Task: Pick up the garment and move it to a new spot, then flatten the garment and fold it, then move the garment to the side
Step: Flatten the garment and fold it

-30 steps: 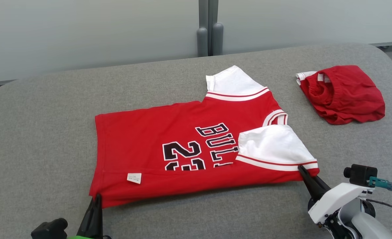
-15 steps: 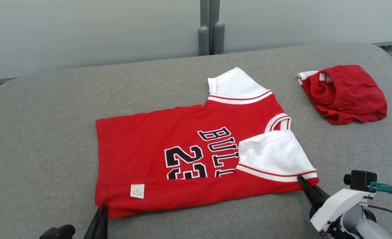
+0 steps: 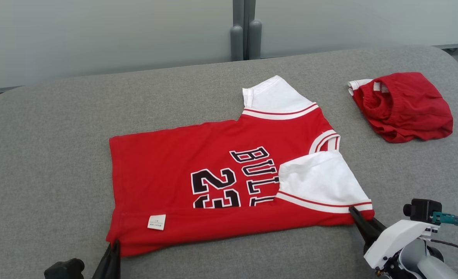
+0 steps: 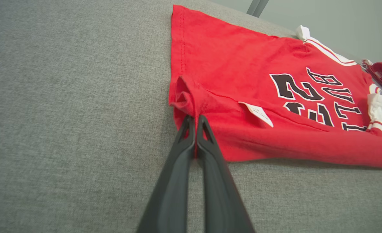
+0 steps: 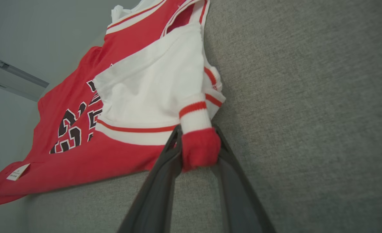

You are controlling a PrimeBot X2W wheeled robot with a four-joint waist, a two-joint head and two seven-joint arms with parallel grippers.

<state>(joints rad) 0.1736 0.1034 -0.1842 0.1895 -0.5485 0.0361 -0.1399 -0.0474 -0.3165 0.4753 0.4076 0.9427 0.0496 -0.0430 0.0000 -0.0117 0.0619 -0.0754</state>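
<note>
On the grey cloth surface [image 3: 58, 155], seen from the head, a red shirt [image 3: 166, 162] with white sleeves lies flat in the middle. Its near edge is folded up over the black number, and a small white tag [image 3: 156, 222] sits on that fold. Red shorts [image 3: 407, 108] lie in a heap at 2 o'clock, well apart from the shirt. At 12 o'clock a pale grey-green wall [image 3: 97, 38] stands behind the surface, with two grey posts [image 3: 244, 38] side by side. The left claw [image 3: 114, 245] is at the shirt's 7 o'clock corner, and the right claw [image 3: 355, 212] is at its 4 o'clock corner.

From the left wrist, the left claw is clenched tight on the red hem corner, which bunches up at the tips.

From the right wrist, the right claw's fingers stand a little apart. A red part of the shirt's body sits between them and touches both, so it is grasping the shirt. Grey surface lies at 3 o'clock and the wall at 10 o'clock.
</note>
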